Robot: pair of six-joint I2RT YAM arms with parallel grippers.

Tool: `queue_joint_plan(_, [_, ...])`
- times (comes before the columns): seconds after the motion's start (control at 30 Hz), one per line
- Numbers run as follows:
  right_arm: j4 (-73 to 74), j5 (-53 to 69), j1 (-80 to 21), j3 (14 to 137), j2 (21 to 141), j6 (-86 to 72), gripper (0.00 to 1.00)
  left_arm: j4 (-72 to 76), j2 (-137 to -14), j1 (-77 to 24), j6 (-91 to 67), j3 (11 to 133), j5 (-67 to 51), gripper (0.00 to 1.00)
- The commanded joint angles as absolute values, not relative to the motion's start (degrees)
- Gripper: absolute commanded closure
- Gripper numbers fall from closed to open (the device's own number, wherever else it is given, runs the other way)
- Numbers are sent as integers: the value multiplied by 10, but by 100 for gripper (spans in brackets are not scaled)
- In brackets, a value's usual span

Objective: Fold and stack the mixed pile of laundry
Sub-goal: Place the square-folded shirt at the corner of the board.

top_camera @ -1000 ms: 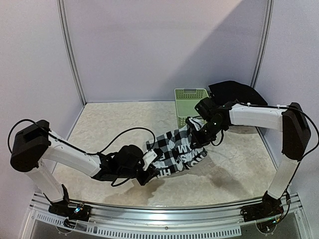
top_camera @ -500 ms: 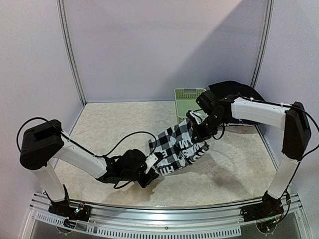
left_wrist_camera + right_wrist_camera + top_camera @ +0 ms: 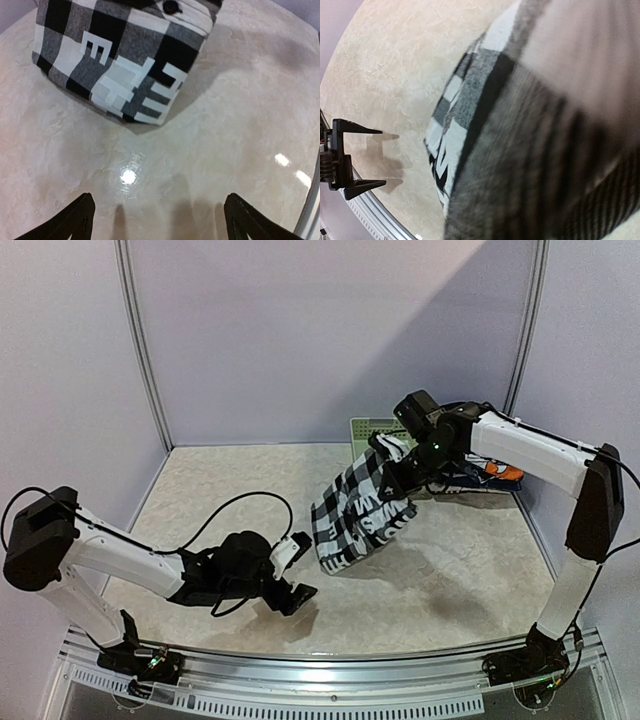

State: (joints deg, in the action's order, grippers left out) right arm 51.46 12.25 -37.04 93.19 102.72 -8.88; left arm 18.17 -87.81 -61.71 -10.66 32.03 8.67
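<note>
Right gripper (image 3: 392, 466) holds the checked shirt (image 3: 358, 518) dangling over the desk (image 3: 230, 490), jaws clamped probably near its collar. Left gripper (image 3: 157, 222) sits low, jaws wide apart, empty. Next: carry the shirt to the stack at the back right, lay it down.

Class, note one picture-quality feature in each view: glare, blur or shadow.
Left wrist view: sharp, with bright glare spots on the glossy beige table near the black-and-white checked shirt with white lettering. Right wrist view: the shirt, close to the lens, is blurred. Top external view: even light; the hanging shirt casts a soft shadow on the table.
</note>
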Motion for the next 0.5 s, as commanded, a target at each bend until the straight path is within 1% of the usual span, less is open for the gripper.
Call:
queue_joint_plan(0.0, [556, 99, -362, 1002, 1031, -61, 100, 176, -853, -613, -110, 300, 97, 5])
queue_joint_plan(0.47, [669, 85, -329, 1245, 1091, -6, 100, 195, -836, -617, -123, 279, 78, 5])
